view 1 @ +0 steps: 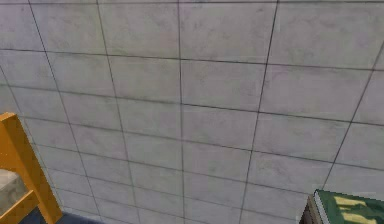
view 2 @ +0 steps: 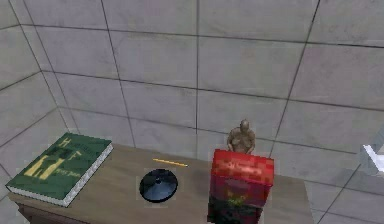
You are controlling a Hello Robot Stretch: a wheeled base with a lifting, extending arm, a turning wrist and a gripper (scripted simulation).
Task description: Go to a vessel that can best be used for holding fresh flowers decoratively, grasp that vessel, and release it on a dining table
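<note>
- A tiled wall (view 1: 200,90) is being faced head-on in the forward view. An orange wooden frame (view 1: 18,160), likely furniture, is being clipped at the lower left.
- A wooden table (view 2: 120,195) is being shown set against that wall in the arm side view, probably pushed there to keep the floor free.
- A green book (view 2: 62,167) is being kept flat at the table's left end. A dark round thing (view 2: 158,185) is lying near the middle, with a thin yellow stick (view 2: 171,161) just behind it.
- A red box (view 2: 240,187) is being stood upright. A brown statuette (view 2: 240,138) is being partly hidden behind it, wall-side.
- A white thing (view 2: 372,158) is being cut off at the right edge; it is too small to name.
- vessel: where it stands cannot be told. Nothing on the table is being read as a vase by shape.
- gripper: whether the fingers are apart or together cannot be told.
- The search step is being judged as the one in hand; grasp and release are not yet done.
- A turn of the base is probably being called for next.
</note>
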